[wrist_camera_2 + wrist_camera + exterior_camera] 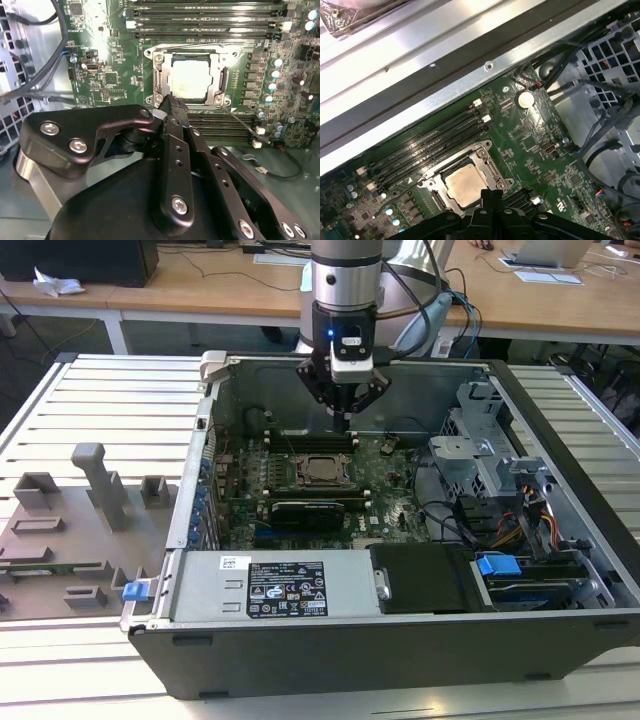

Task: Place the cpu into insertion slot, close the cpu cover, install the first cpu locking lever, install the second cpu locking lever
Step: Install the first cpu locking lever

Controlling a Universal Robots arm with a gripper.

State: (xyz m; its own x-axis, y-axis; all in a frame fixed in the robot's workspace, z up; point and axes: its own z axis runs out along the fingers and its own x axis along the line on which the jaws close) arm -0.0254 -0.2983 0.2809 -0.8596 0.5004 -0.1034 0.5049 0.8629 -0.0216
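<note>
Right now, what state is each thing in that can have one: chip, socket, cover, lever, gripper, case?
cpu: seated in the slot, metal top up.
insertion slot: filled by the chip.
cpu cover: down flat around the chip.
locking lever: thin rod angled out from the socket corner, seemingly unlatched.
gripper: shut, empty, tips in the air above the board.
computer case: open, side panel off.
</note>
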